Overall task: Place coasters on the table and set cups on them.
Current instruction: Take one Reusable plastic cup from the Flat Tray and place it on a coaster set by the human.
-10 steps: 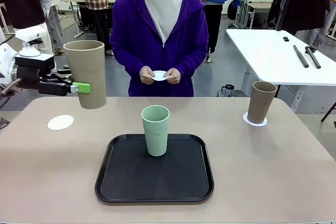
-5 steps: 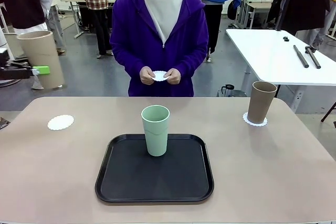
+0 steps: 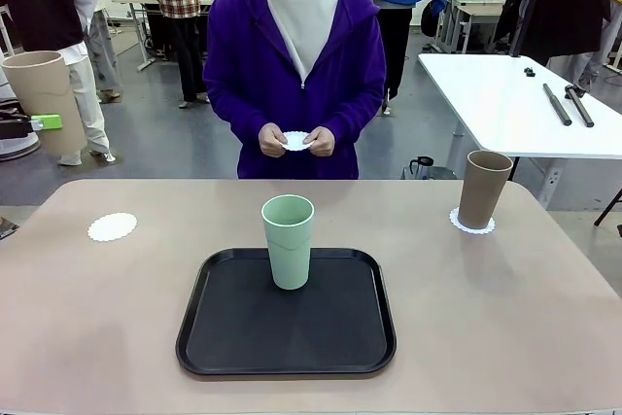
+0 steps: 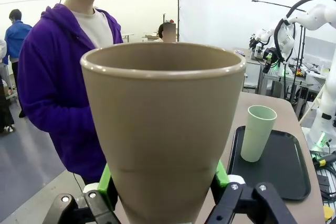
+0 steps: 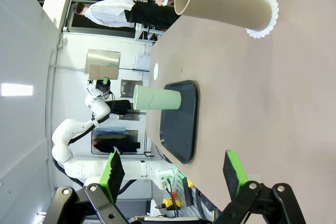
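My left gripper [image 3: 29, 123] is shut on a tan cup [image 3: 41, 102], held upright in the air beyond the table's far left edge. In the left wrist view this tan cup [image 4: 163, 129] sits between the green pads [image 4: 106, 181]. One bare coaster [image 3: 112, 226] lies on the table [image 3: 505, 318] at the left. The second tan cup [image 3: 484, 189] stands on a coaster [image 3: 471, 224] at the right. The mint cup [image 3: 289, 240] stands on the black tray [image 3: 287, 337]. The person holds a third coaster [image 3: 294, 140] in both hands. My right gripper [image 5: 173, 174] is open above the table, with nothing between its fingers.
The person in a purple hoodie [image 3: 292, 65] stands at the far edge of the table. A white rectangular table [image 3: 525, 104] with dark tools stands behind on the right. In the right wrist view the tan cup [image 5: 220, 1] on its coaster [image 5: 266, 17] lies ahead.
My left gripper has carried the tan cup leftward, from above the table's left side to beyond its edge. The person and the other cups have not moved.
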